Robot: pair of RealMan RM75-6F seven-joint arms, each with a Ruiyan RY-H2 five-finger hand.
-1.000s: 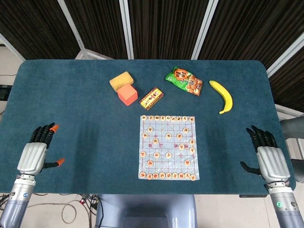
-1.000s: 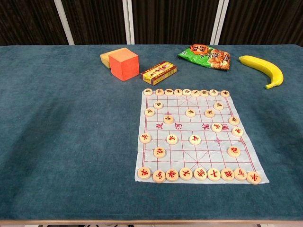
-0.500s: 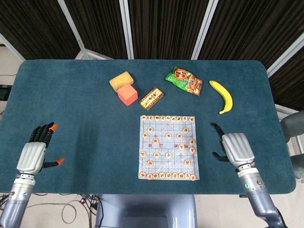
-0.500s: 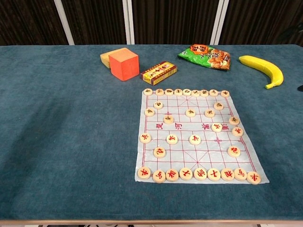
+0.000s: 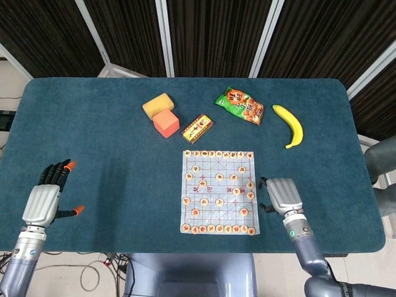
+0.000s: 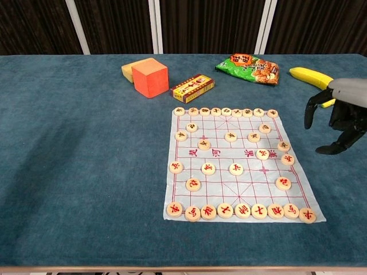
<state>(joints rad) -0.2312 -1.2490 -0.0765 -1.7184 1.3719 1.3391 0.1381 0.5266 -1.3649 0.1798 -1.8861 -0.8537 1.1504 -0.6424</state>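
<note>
Moved inward from the table's right edge, the right hand (image 5: pixel 283 194) now hovers with fingers apart and empty, just right of the white paper chess board (image 5: pixel 218 192) with round wooden pieces; left hand (image 5: pixel 44 201) stays spread, far left.

A blue-clothed table (image 5: pixel 93 124) stands before dark slatted wall panels (image 5: pixel 216 31)

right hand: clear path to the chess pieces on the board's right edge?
Probably yes. The right hand hovers just off the board's right edge, fingers apart and holding nothing, with nothing between it and the nearest edge pieces. The banana lies well behind.
</note>
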